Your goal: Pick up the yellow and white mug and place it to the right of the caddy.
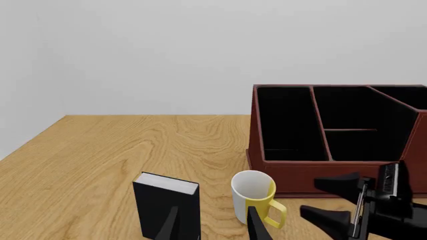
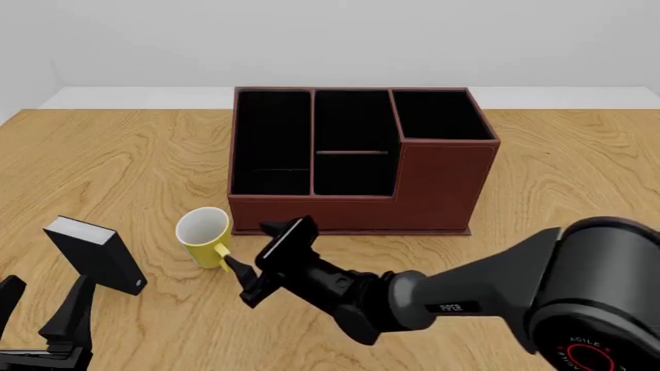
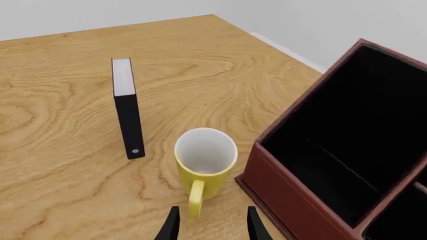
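The yellow and white mug (image 2: 203, 234) stands upright on the table just left of the caddy's front left corner, its handle pointing toward the near side. The reddish-brown caddy (image 2: 433, 185) stands mid-table with black-lined compartments. My right gripper (image 2: 249, 266) is open, low over the table, just short of the mug's handle. In the right wrist view the mug (image 3: 203, 160) sits ahead of the open gripper (image 3: 212, 225), beside the caddy (image 3: 280, 195). My left gripper (image 2: 42, 305) is open and empty at the near left. The left wrist view shows the mug (image 1: 253, 196), caddy (image 1: 300, 175) and right gripper (image 1: 331, 200).
A small black book-like block with a white edge (image 2: 98, 255) stands upright left of the mug; it also shows in the left wrist view (image 1: 167, 202) and the right wrist view (image 3: 127, 107). Bare wooden table (image 2: 577, 170) lies to the right of the caddy.
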Action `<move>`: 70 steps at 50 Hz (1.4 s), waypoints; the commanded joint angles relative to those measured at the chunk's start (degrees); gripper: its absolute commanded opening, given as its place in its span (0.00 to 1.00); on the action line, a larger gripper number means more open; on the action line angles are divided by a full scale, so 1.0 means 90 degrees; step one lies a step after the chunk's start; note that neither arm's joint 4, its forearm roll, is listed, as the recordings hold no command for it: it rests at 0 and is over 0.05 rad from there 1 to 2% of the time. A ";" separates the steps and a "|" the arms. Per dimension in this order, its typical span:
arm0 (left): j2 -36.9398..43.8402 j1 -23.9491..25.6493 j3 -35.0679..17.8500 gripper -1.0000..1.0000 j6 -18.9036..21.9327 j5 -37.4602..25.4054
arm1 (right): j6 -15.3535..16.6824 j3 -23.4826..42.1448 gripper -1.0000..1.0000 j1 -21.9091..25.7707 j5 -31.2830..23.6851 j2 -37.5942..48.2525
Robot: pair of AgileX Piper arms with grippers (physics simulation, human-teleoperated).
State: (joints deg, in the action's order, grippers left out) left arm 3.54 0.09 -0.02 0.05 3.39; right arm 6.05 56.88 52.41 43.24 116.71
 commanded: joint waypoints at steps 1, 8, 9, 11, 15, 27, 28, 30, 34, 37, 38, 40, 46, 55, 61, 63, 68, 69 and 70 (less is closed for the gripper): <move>-0.0001 0.0001 0.0000 1.00 -0.0001 -0.0001 | 0.0012 0.0197 1.00 0.0056 -0.0094 0.0132; -0.0003 0.0001 0.0000 1.00 0.0001 -0.0002 | -0.0015 0.0309 1.00 0.0081 -0.0125 0.0235; 0.0000 -0.0001 0.0000 1.00 -0.0001 0.0000 | -0.0016 0.0318 1.00 0.0085 -0.0138 0.0234; -0.0004 -0.0001 0.0000 1.00 0.0000 -0.0002 | -0.0008 0.0336 1.00 0.0086 -0.0142 0.0254; 0.0000 -0.0001 0.0000 1.00 -0.0002 0.0000 | -0.0032 0.0405 1.00 0.0110 -0.0149 0.0324; -0.0001 0.0000 0.0000 1.00 0.0002 0.0000 | -0.0034 0.0574 1.00 0.0120 -0.0229 0.0412; 0.0005 0.0001 0.0000 1.00 -0.0002 0.0003 | -0.0036 0.0605 1.00 0.0119 -0.0242 0.0443; -0.0004 0.0001 0.0000 1.00 0.0002 -0.0002 | -0.0036 0.0627 1.00 0.0124 -0.0239 0.0462; -0.0007 0.0000 0.0000 1.00 -0.0001 -0.0004 | -0.0037 0.0679 1.00 0.0123 -0.0281 0.0477; 0.0000 0.0000 0.0000 1.00 -0.0001 0.0000 | -0.0027 0.0720 1.00 0.0120 -0.0309 0.0490; 0.0000 0.0000 0.0000 1.00 -0.0001 0.0000 | -0.0027 0.0721 1.00 0.0120 -0.0309 0.0490; 0.0001 -0.0001 0.0000 1.00 0.0000 0.0001 | -0.0026 0.0773 1.00 0.0127 -0.0342 0.0520; 0.0004 0.0000 0.0000 1.00 0.0004 0.0002 | -0.0047 0.0854 1.00 0.0142 -0.0334 0.0655; -0.0002 0.0000 0.0000 1.00 0.0005 -0.0001 | -0.0092 0.0958 1.00 0.0173 -0.0347 0.0778; -0.0003 -0.0001 0.0000 1.00 -0.0001 -0.0002 | -0.0117 0.1040 1.00 0.0182 -0.0364 0.0897; -0.0004 -0.0003 0.0000 1.00 -0.0001 -0.0002 | -0.0123 0.1057 1.00 0.0194 -0.0350 0.0932; -0.0008 -0.0005 0.0000 1.00 0.0004 -0.0004 | -0.0137 0.1122 1.00 0.0199 -0.0382 0.0976; -0.0012 0.0001 0.0000 1.00 -0.0001 -0.0007 | -0.0158 0.1121 1.00 0.0204 -0.0377 0.0965; -0.0002 0.0000 0.0000 1.00 0.0002 -0.0002 | -0.0145 0.1142 1.00 0.0211 -0.0390 0.0981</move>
State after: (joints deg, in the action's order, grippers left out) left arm 3.52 0.09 -0.02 0.05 3.38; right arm 4.98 66.08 54.07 40.05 124.52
